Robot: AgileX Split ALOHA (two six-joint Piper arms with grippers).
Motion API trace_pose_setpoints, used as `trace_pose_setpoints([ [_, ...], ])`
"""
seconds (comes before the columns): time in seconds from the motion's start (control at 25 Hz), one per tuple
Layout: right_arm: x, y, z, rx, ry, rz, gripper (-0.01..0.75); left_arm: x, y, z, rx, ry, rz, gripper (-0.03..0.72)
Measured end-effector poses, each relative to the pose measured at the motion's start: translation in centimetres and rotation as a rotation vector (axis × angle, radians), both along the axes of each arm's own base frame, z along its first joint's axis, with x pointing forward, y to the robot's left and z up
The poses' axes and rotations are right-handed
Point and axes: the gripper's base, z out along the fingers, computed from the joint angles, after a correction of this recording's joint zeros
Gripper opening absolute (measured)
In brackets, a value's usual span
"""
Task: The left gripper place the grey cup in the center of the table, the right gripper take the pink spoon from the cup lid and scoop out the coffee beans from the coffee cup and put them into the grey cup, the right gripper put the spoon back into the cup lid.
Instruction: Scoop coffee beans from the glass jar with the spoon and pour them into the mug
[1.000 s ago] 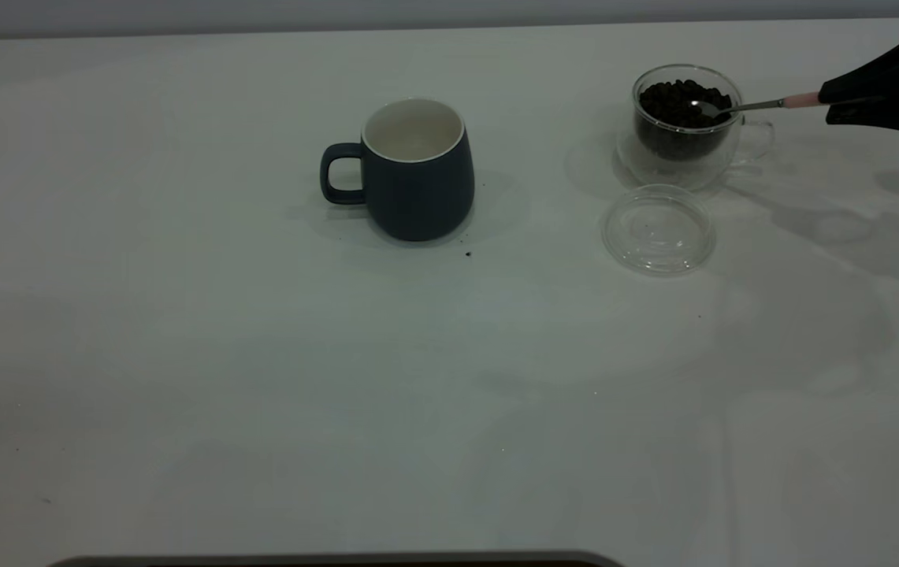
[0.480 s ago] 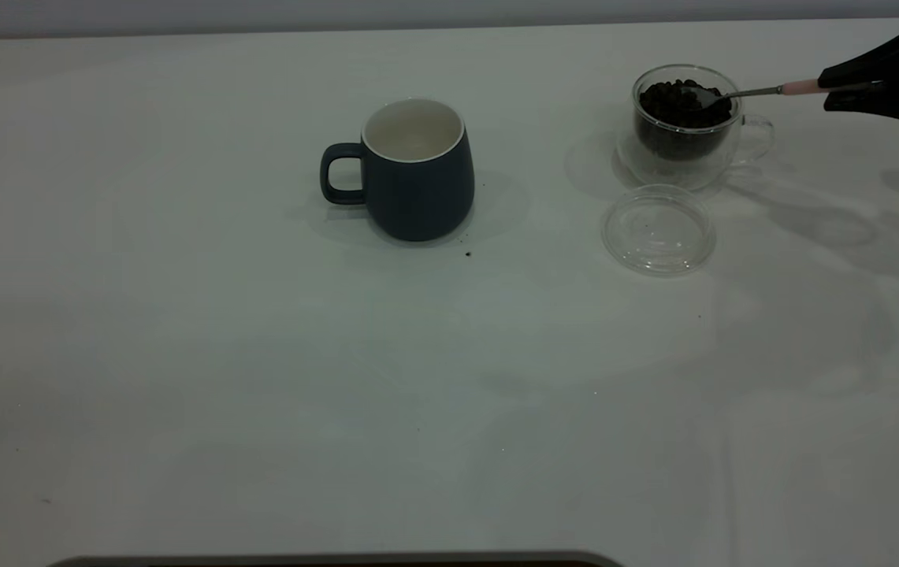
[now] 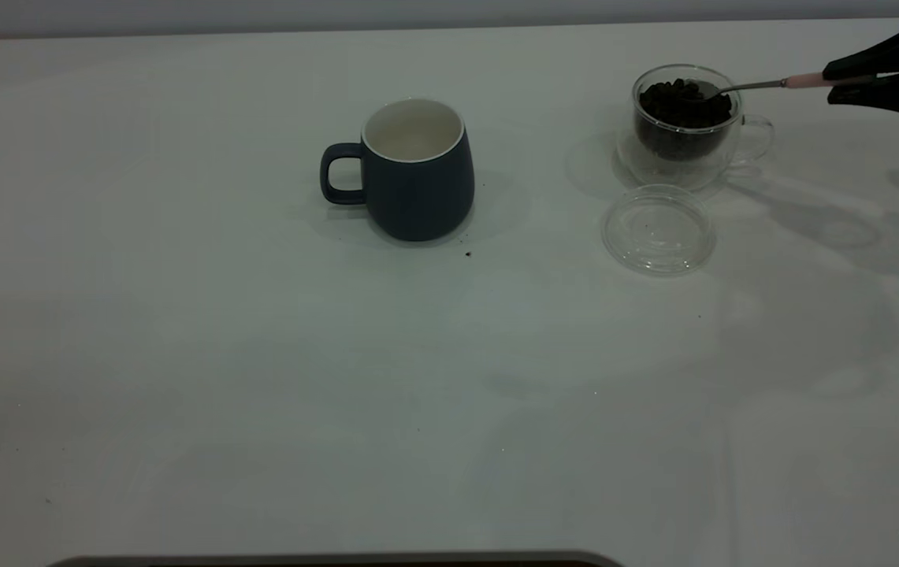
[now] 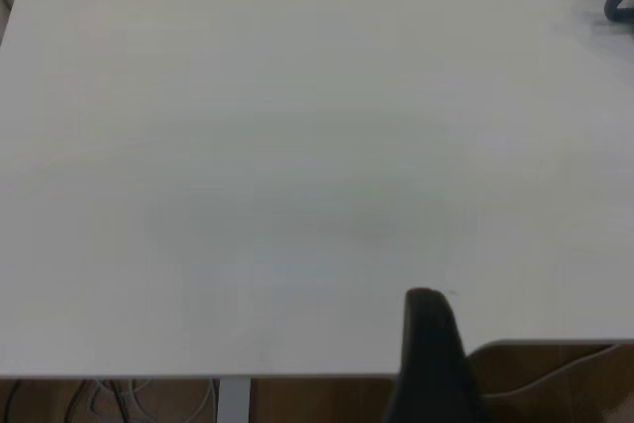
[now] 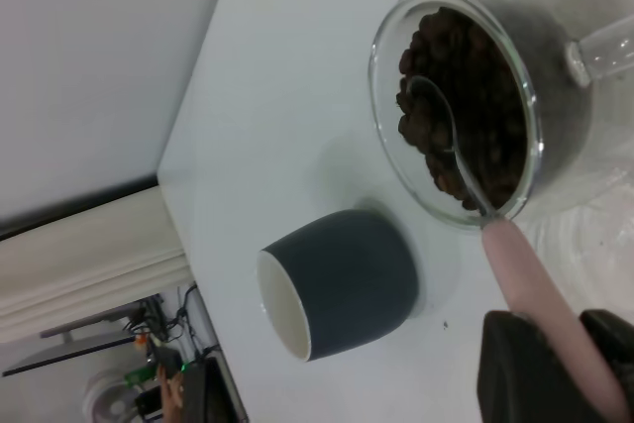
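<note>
Pink spoon pinched by the handle in the right gripper, bowl over the coffee beans at the coffee cup rim. Scooping step, by the look. Next: level carry across to the grey cup mid-table, no tipping. Cup lid waiting nearby. Left gripper parked at the table edge, open and empty.

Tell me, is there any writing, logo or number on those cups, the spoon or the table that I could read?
None: no readable text shows in any view.
The grey cup: plain, no print on the sides seen.
The coffee cup and the cup lid: clear glass, unmarked.
The pink spoon, held by the right end effector: no marking visible.
The table: only tiny dark specks, no writing.
</note>
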Motion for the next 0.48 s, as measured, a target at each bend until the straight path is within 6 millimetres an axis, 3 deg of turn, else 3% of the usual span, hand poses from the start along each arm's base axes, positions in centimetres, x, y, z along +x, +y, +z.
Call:
trace_pose_setpoints([
  [0.48,-0.17,0.32,0.67,0.078,-0.033,0.037,0.114,0.00,0.00,0.00,0.002,0.000,-0.002,0.567],
])
